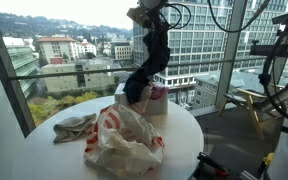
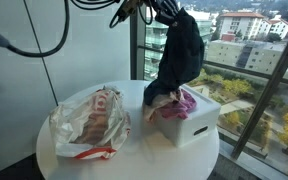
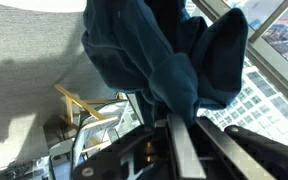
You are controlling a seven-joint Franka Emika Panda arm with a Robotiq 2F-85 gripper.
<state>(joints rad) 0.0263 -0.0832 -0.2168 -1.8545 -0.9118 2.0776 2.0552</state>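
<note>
Dark garment [image 2: 181, 50] clamped in closed gripper [image 2: 162, 9], hanging with lower end at white box [image 2: 192, 128] beside plastic bag [image 2: 89, 120]

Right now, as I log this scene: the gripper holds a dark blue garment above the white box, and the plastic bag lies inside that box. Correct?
Not quite. The gripper does hold the dark blue garment above the white box, but the plastic bag lies on the round table beside the box, not inside it; both exterior views show this.
</note>
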